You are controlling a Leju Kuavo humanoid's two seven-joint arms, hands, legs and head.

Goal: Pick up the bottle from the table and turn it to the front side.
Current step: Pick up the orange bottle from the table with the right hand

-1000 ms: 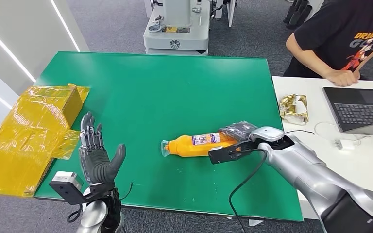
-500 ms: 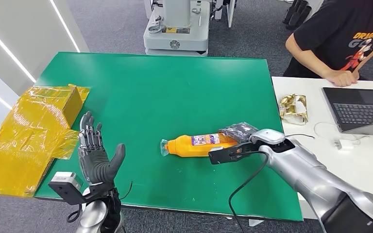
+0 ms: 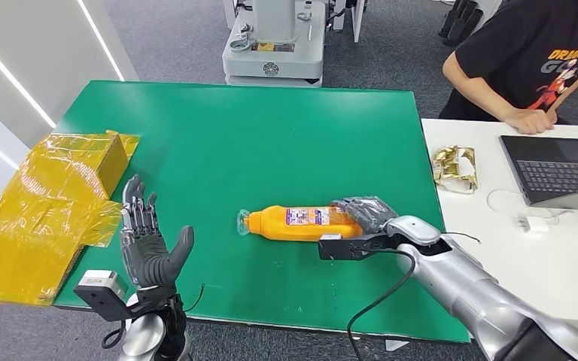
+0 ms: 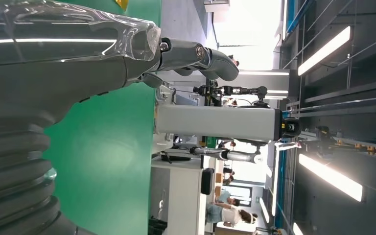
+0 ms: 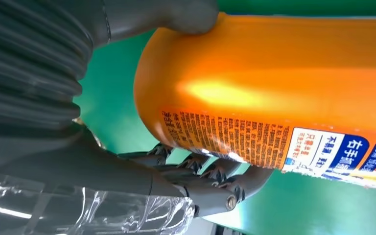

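An orange bottle (image 3: 301, 223) with a clear cap and a printed label lies on its side on the green table (image 3: 233, 135), cap pointing left. My right hand (image 3: 365, 213) grips its base end; in the right wrist view the thumb (image 5: 176, 17) presses one side of the bottle (image 5: 284, 83) and the fingers (image 5: 210, 178) curl round the other. My left hand (image 3: 147, 241) is raised at the table's front left edge, palm upright, fingers spread, holding nothing; in the left wrist view it (image 4: 78, 54) hangs over the green surface.
A box wrapped in yellow film (image 3: 53, 203) sits at the table's left edge. A white desk (image 3: 497, 203) on the right carries a laptop (image 3: 557, 169), a gold wrapper (image 3: 455, 167) and a cable, with a seated person (image 3: 542, 60) behind. A robot base (image 3: 275, 45) stands beyond the table.
My right hand has drawn the bottle a little to the left, and the label has rolled into a slightly different position. The left hand has stayed put.
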